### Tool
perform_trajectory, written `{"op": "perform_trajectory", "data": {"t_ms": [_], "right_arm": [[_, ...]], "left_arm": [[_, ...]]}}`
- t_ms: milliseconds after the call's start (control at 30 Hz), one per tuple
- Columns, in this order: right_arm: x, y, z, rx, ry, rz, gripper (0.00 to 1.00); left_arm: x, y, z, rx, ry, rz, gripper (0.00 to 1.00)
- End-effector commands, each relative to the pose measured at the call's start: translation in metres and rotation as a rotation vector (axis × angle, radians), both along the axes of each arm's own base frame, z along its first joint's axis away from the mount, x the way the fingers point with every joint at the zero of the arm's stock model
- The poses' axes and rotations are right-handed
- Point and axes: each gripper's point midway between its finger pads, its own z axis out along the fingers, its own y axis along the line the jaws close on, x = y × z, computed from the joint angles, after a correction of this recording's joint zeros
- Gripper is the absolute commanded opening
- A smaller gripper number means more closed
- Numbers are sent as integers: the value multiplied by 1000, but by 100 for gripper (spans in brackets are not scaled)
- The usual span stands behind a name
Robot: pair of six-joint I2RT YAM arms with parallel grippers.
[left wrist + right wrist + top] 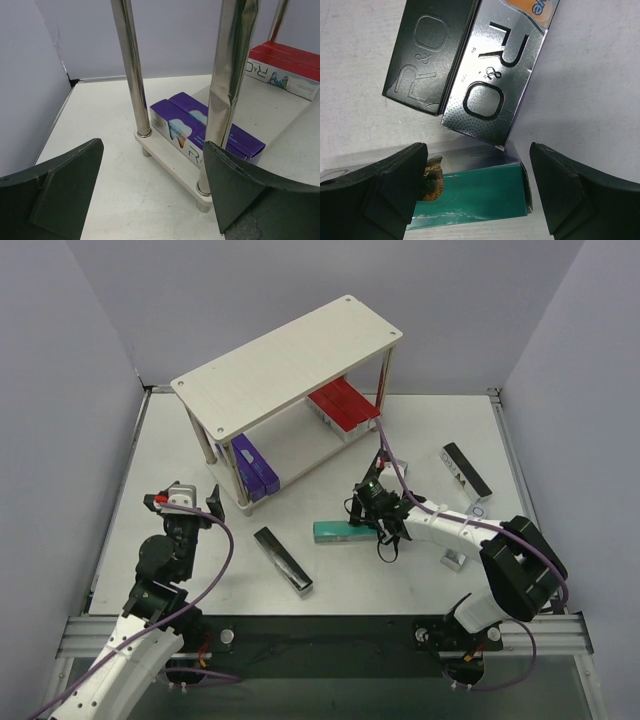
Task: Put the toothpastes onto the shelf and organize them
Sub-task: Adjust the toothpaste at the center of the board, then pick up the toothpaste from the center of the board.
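Observation:
The shelf (pixel 290 360) stands at the back centre. On its lower board lie purple toothpastes (pixel 253 468) on the left and red toothpastes (pixel 343 403) on the right. A teal carton (pixel 335 531) lies flat on the table. My right gripper (pixel 368 515) hovers open over its right end (pixel 470 192), not gripping it. A black carton with a silver side (pixel 283 559) lies in front of the shelf and shows beyond the teal one (pixel 470 65). My left gripper (pixel 190 502) is open and empty, facing the shelf's near legs (pixel 131 70) and the purple cartons (pixel 200 130).
Another black carton (pixel 467 469) lies at the right of the table, with a pale carton end (pixel 478 508) just below it. Grey walls close in the left, back and right sides. The right arm's purple cable (pixel 395 465) loops near the shelf's right leg.

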Motion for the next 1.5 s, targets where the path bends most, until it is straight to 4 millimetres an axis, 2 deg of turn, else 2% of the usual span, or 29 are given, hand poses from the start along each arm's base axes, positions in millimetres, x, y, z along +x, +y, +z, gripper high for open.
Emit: {"op": "perform_trajectory", "data": {"t_ms": [0, 100, 167, 233, 367, 400, 433, 567, 667, 700, 767, 900, 933, 1000, 1167, 1233, 1367, 1467], "right_arm": [[-21, 6, 2, 22, 85, 0, 86], [-42, 15, 10, 48, 117, 27, 85], [-45, 15, 15, 61, 108, 23, 85], [-38, 8, 20, 45, 75, 3, 84], [-13, -15, 31, -34, -24, -73, 84], [-2, -20, 35, -38, -60, -101, 84], [3, -22, 32, -51, -59, -95, 84], [28, -11, 30, -23, -79, -60, 84], [38, 2, 24, -1, -73, -4, 84], [37, 5, 17, 4, -52, 9, 84], [39, 7, 15, 5, -52, 12, 84], [35, -14, 8, -14, -33, -46, 84], [27, -24, 2, -29, -14, -64, 83], [26, -42, 8, -16, -28, -112, 82], [10, -83, 6, -6, -7, -207, 82], [10, -87, 12, 10, -20, -206, 82], [16, -82, 19, 33, -32, -130, 82], [23, -78, 16, 62, -7, -72, 83]], "left_arm": [[-1, -5, 15, -28, -46, -26, 93], [-1, -6, 14, -26, -44, -29, 93], [-1, -6, 15, -26, -48, -29, 93], [-1, -6, 14, -26, -45, -29, 93], [-1, -9, 13, -25, -42, -38, 93], [-1, -9, 13, -23, -41, -38, 93], [-1, -9, 13, -23, -42, -38, 93], [-2, -10, 14, -25, -43, -42, 93], [-2, -9, 14, -23, -45, -40, 93], [-2, -9, 14, -24, -46, -39, 93], [-2, -9, 14, -22, -45, -39, 93], [-2, -9, 14, -22, -46, -39, 93], [-2, -9, 14, -22, -46, -39, 93], [-2, -9, 14, -21, -45, -37, 93], [-1, -9, 14, -20, -46, -35, 93], [-1, -10, 14, -20, -47, -40, 93], [-1, -10, 13, -16, -42, -40, 93], [-1, -11, 13, -18, -44, -46, 93]]}}
